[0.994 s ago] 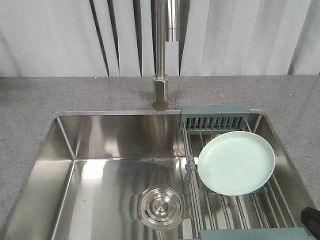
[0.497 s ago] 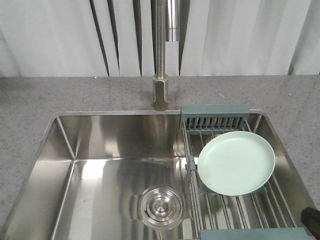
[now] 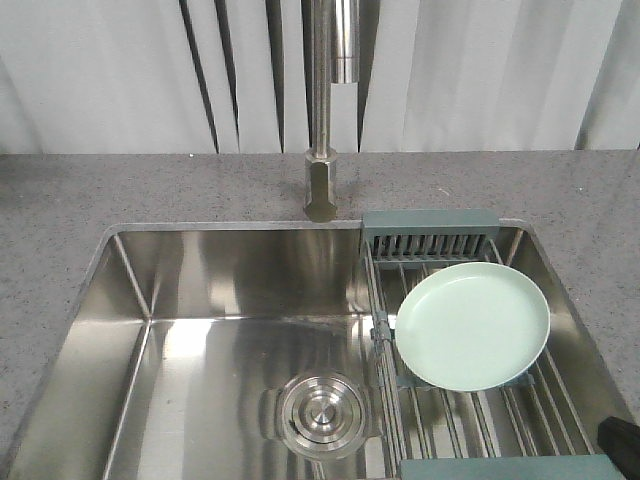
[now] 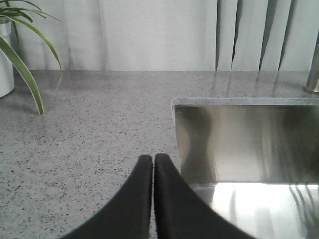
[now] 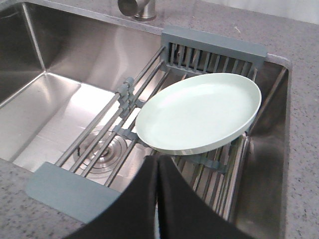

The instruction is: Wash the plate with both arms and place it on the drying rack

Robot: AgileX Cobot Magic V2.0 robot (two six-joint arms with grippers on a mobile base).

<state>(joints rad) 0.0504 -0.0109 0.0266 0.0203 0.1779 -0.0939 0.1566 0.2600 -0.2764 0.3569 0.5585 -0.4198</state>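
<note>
The pale mint-green plate (image 3: 472, 325) (image 5: 199, 110) lies on the drying rack (image 3: 430, 238) (image 5: 94, 149), which spans the right side of the sink. My right gripper (image 5: 157, 158) is shut and empty, hovering just in front of the plate's near rim without touching it. Only a black corner of the right arm (image 3: 622, 438) shows in the front view, at the lower right. Shut and empty too, my left gripper (image 4: 153, 157) hangs over the grey counter beside the sink's left corner, far from the plate.
A steel sink (image 3: 130, 340) with a round drain (image 3: 320, 410) sits in a speckled grey counter (image 4: 89, 129). A tall faucet (image 3: 322, 110) stands behind it. A potted plant (image 4: 20, 55) is at the counter's far left. White curtains hang behind.
The black corner of the right arm at the lower right of the front view has slipped slightly lower. The plate and rack have not moved.
</note>
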